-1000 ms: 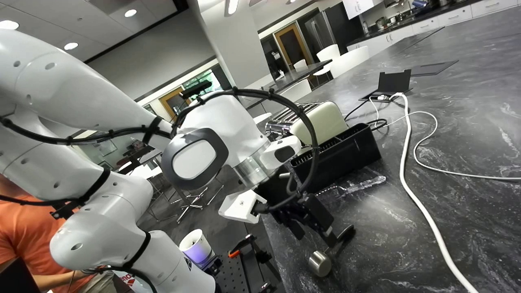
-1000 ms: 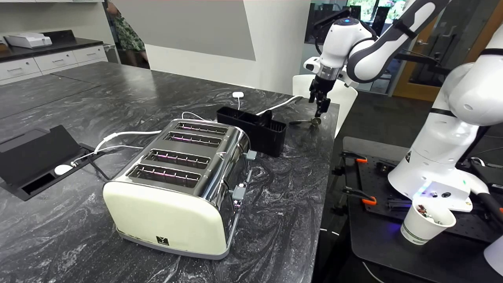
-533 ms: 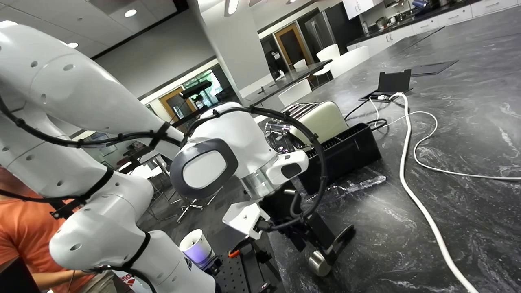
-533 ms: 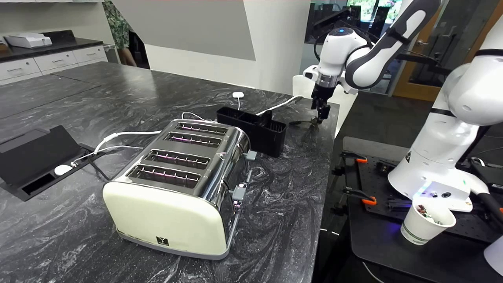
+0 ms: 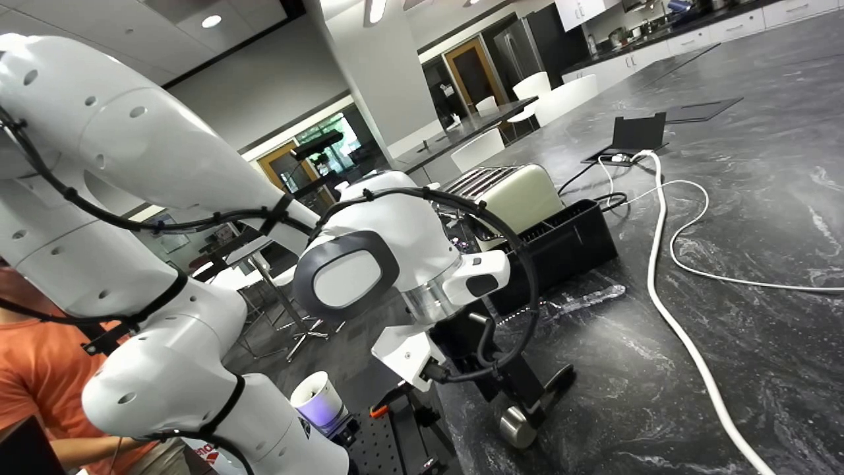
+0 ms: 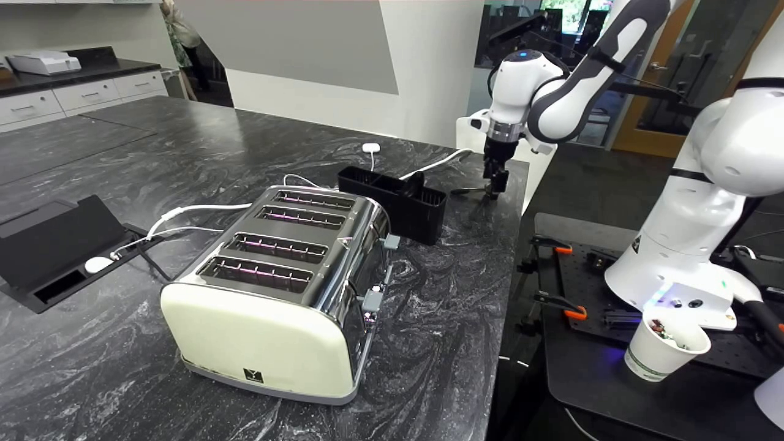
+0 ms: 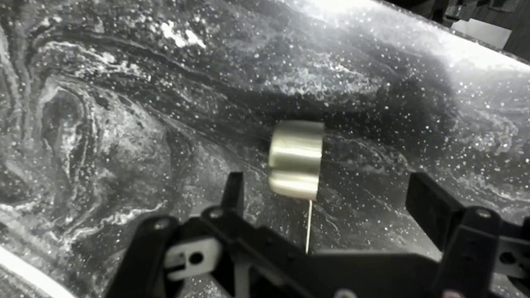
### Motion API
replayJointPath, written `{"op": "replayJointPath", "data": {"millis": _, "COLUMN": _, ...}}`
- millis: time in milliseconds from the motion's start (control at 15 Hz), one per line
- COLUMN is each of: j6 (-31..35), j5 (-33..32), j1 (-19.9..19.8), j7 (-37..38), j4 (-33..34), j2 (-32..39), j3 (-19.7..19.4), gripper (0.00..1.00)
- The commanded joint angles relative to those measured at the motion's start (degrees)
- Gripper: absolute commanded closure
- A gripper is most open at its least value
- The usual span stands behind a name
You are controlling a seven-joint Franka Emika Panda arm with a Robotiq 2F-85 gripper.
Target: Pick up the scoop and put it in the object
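Note:
The scoop lies on its side on the dark marbled table, with a small metal cup (image 5: 518,427) and a thin handle. In the wrist view the cup (image 7: 295,159) lies just ahead of the fingertips, and its handle runs back between the fingers until the gripper body hides it. In an exterior view the handle (image 6: 468,190) shows beside the fingers. My gripper (image 7: 326,186) is open around the handle, low over the table, with both fingers apart from the scoop. In an exterior view the gripper (image 5: 514,404) partly covers the scoop. A long black box (image 5: 560,251) with compartments stands nearby.
A cream and chrome toaster (image 6: 257,343) stands beside the black box (image 6: 422,217). A white cable (image 5: 686,336) runs across the table. A dark item (image 6: 414,183) stands in the box. The table edge (image 6: 513,269) is close to the gripper.
My gripper has come down to the scoop and shifted slightly towards the black box, with its fingers now on both sides of the handle. The scoop has not visibly moved.

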Motion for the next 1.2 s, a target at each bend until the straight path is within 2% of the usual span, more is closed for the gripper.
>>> {"op": "replayJointPath", "data": {"millis": 0, "j6": 0.53, "j5": 2.96, "j1": 0.98, "j7": -2.07, "j4": 1.30, "j2": 1.12, "j3": 0.48, "gripper": 0.00}}
{"op": "replayJointPath", "data": {"millis": 467, "j6": 1.79, "j5": 2.48, "j1": 1.57, "j7": -3.64, "j4": 2.61, "j2": 3.01, "j3": 0.45, "gripper": 0.00}}
{"op": "replayJointPath", "data": {"millis": 533, "j6": 2.12, "j5": 2.65, "j1": 1.57, "j7": -3.83, "j4": 2.72, "j2": 3.43, "j3": 0.43, "gripper": 0.25}}
{"op": "replayJointPath", "data": {"millis": 667, "j6": 2.56, "j5": 3.10, "j1": 1.65, "j7": -4.86, "j4": 2.91, "j2": 4.00, "j3": 0.48, "gripper": 0.34}}
{"op": "replayJointPath", "data": {"millis": 1133, "j6": 3.83, "j5": 4.36, "j1": 1.85, "j7": -6.75, "j4": 3.46, "j2": 5.55, "j3": 0.98, "gripper": 0.88}}
